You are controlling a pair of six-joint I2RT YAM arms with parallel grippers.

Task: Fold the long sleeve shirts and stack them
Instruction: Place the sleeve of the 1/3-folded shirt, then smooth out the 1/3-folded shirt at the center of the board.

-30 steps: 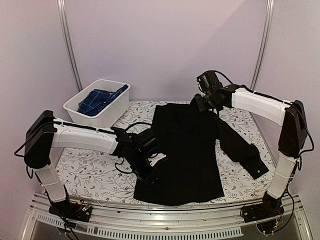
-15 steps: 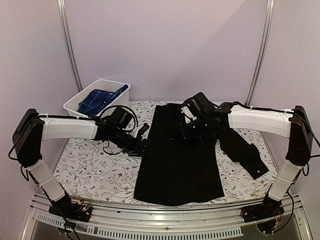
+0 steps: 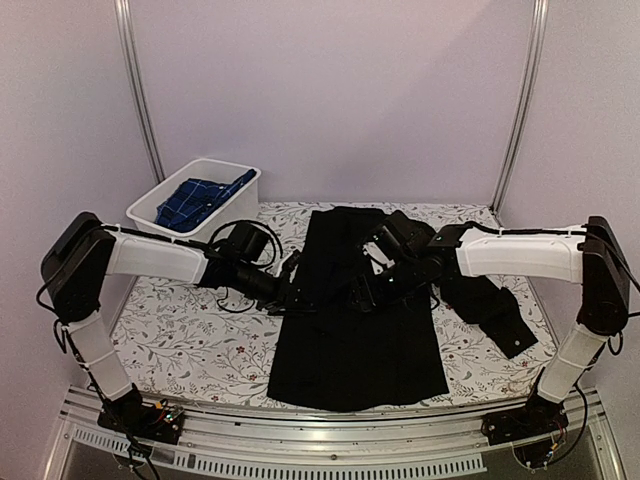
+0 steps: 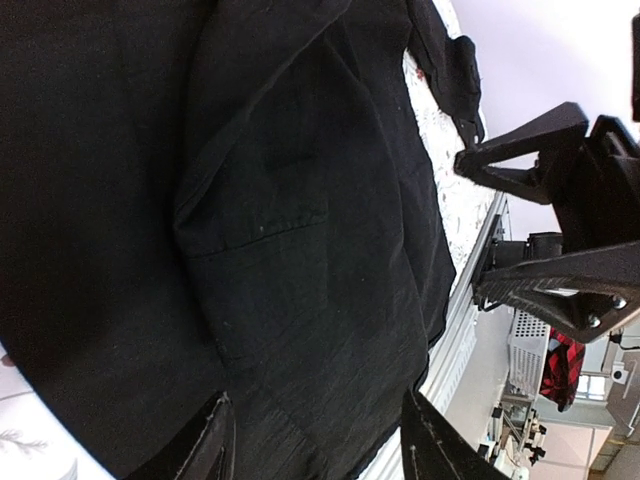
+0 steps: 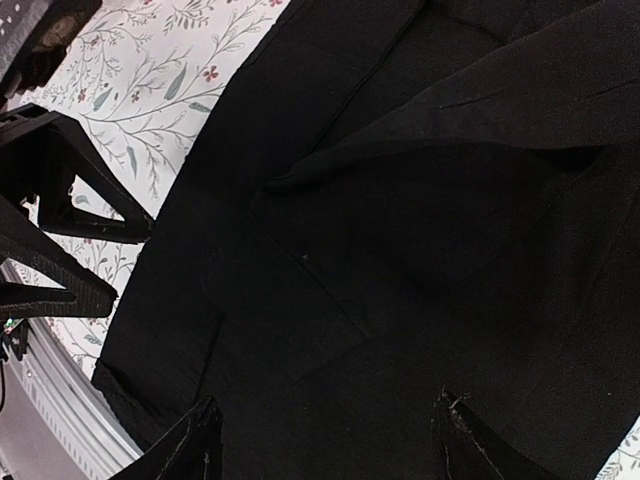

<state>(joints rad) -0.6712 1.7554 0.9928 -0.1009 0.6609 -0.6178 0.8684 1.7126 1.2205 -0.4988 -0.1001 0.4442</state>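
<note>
Inspector: Shirt location, please.

Operator: We find the black shirt (image 3: 360, 330) spread flat at the middle of the tablecloth (image 3: 170, 340), collar at the far side and hem at the near edge. Its sleeve (image 3: 490, 312) trails off to the right across the cloth. The plaid shirt (image 3: 195, 198) sits bunched in the white tub (image 3: 238, 212) at the far left corner.

Inspector: Surface and surroundings?

Operator: We note that the tablecloth is pale and printed with leafy sprigs. A metal rail (image 3: 320, 432) runs along the near edge. Behind stands a plain lilac wall (image 3: 330, 100) with two slanted metal poles (image 3: 140, 100).

Inspector: Pincers relative to the black shirt?

Operator: We see the left gripper (image 3: 297, 290) at the shirt's left edge, about halfway along its length. The right gripper (image 3: 362, 293) is over the body just beside it, and the two face one another. Both stand with jaws apart and nothing between them. In each wrist view the fingers (image 4: 212, 450) frame bare black fabric. Whether the tips touch the fabric we cannot tell.
</note>
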